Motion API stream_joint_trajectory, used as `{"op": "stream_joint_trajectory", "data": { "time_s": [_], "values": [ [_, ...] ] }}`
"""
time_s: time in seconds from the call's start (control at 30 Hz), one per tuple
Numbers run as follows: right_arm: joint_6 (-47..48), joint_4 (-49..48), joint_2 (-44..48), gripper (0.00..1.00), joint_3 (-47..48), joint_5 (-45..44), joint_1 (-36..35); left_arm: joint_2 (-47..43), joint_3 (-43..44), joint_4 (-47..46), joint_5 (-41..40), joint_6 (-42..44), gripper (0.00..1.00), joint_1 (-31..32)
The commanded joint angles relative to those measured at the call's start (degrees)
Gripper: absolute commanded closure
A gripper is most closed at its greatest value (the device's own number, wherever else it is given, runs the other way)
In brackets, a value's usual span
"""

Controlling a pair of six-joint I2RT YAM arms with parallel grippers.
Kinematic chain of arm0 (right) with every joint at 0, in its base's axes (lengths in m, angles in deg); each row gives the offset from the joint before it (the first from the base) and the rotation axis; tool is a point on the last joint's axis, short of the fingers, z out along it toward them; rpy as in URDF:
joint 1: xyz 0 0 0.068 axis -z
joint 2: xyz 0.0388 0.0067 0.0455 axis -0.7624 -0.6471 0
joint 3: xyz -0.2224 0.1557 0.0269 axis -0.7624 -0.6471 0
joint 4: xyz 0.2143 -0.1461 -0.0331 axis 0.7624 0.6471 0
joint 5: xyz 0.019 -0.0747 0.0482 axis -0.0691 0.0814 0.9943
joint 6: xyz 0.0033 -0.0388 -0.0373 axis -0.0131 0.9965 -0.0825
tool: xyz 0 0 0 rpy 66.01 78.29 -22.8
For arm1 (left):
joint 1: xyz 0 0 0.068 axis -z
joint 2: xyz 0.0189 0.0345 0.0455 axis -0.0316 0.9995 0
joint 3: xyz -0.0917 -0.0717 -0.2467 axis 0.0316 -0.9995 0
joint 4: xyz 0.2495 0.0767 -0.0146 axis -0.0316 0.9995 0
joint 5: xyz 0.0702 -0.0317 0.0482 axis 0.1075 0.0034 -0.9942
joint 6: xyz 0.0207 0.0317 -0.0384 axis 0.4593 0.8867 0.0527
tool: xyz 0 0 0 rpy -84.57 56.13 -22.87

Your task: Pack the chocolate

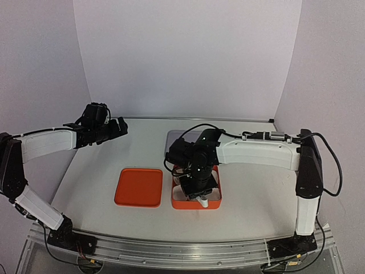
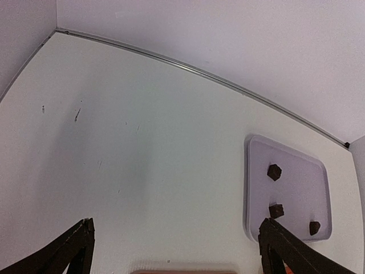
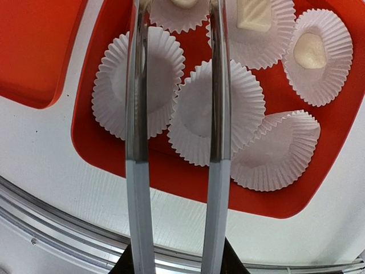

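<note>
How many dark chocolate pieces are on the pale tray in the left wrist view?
3. On the pale tray: far piece, middle piece, near-right piece. The tray's near edge is covered, so others may be hidden.

1. Overhead view: bright, even, diffuse light; a soft shadow lies under the right arm point(image 1: 256, 151) on the table point(image 1: 142, 148).
2. Left wrist view: wide-angle bend at the table's far edge; faint grey shading at left.
3. Right wrist view: metal fingers point(image 3: 138, 114) blurred and glare-streaked (paper cups point(image 3: 245, 108) behind are sharp).
</note>
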Motion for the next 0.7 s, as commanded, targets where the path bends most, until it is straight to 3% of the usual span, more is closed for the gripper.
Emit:
{"op": "stream_joint_trajectory", "data": {
  "time_s": [0.0,0.3,0.43,0.67],
  "values": [
    [0.76,-0.28,6.21,0.71,-0.72,-0.81,-0.3,-1.34,0.09,-1.98,0.31,1.16,0.0,-0.31],
    [3.63,-0.2,14.74,0.71,-4.83,0.74,-0.38,-1.55,0.13,-2.2,0.88,0.86,0.0,-0.31],
    [7.54,-0.11,19.6,0.71,-4.66,-2.76,0.03,-1.4,0.51,-1.99,1.29,0.31,0.0,-0.31],
    [15.81,-0.08,20.74,0.73,-3.3,3.59,13.04,-0.91,1.27,-1.29,1.19,-2.79,0.0,-0.31]
  ]
}}
